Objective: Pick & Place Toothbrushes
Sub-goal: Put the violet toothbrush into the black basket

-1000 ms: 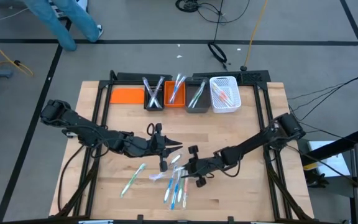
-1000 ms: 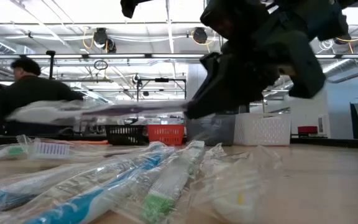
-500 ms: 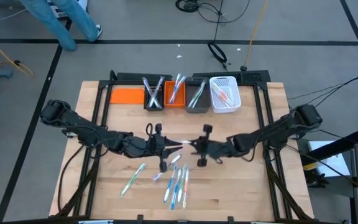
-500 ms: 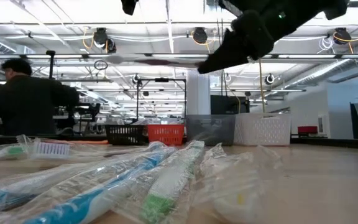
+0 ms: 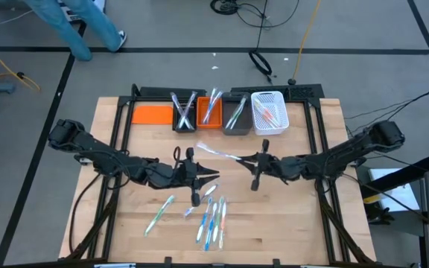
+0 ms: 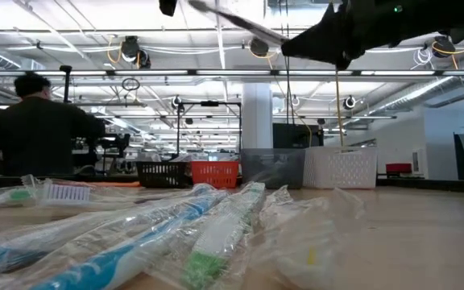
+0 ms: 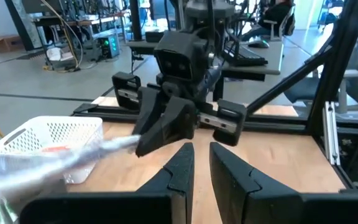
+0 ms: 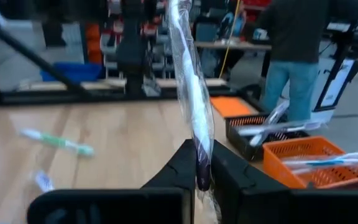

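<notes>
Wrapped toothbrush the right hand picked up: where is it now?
High view: wrapped toothbrush is held above mid-table in the right hand, just in front of the orange bin.

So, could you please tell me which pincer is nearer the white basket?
Right. The right pincer, holding a wrapped toothbrush, sits just below the white basket; the left pincer is farther off, lower and leftward.

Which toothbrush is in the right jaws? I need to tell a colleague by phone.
Start at the row of bins along the table's far edge. Just in front of them the right gripper is shut on a wrapped toothbrush, lifted clear of the wood. Every other loose toothbrush lies flat in the pile nearer the front.
</notes>
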`<state>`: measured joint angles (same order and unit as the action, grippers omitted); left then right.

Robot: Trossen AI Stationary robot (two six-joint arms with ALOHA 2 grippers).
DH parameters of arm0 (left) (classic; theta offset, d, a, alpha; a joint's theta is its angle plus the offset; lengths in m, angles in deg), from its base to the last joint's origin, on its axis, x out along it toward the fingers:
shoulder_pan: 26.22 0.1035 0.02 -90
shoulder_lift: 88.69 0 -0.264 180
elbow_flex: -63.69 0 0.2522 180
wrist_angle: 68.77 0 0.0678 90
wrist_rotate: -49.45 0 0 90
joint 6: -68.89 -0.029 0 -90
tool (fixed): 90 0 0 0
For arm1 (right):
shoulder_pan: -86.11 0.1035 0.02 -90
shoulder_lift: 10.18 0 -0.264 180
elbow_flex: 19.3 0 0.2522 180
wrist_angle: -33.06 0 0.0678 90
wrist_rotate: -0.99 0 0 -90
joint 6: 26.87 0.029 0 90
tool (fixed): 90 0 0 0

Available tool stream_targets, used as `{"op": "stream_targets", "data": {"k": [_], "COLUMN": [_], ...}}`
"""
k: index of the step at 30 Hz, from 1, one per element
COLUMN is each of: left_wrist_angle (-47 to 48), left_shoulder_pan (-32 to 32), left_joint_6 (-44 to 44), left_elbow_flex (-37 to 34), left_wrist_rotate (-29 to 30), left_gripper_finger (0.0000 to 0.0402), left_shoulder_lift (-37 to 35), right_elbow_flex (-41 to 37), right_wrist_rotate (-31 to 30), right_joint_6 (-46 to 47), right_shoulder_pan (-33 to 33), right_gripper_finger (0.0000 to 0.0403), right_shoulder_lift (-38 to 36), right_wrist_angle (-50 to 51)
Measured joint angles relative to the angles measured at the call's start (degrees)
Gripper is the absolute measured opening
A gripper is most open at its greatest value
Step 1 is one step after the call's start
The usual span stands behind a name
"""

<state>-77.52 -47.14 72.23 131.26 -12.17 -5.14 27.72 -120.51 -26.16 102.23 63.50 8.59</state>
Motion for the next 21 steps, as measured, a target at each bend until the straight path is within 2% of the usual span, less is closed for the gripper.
{"op": "stream_targets", "data": {"k": [5, 13, 21], "left_wrist_angle": [-1.1, -3.2, -7.6], "left_shoulder_pan": [0.0, 0.3, 0.3], "left_joint_6": [0.1, -0.7, -4.8], "left_elbow_flex": [0.0, 0.0, 0.0], "left_wrist_rotate": [0.0, 0.0, 0.0], "left_gripper_finger": [0.0051, 0.0052, 0.0066], "left_shoulder_lift": [0.0, 0.0, 0.0], "right_elbow_flex": [-1.4, -1.4, -1.4], "right_wrist_rotate": [0.4, 6.3, 9.3], "right_joint_6": [0.0, -2.3, -3.4], "right_shoulder_pan": [0.1, 0.1, 0.5], "right_gripper_finger": [0.0015, 0.0015, 0.0015], "right_shoulder_lift": [-1.1, -1.1, -1.1], "right_wrist_angle": [-4.0, -12.6, -15.3]}}
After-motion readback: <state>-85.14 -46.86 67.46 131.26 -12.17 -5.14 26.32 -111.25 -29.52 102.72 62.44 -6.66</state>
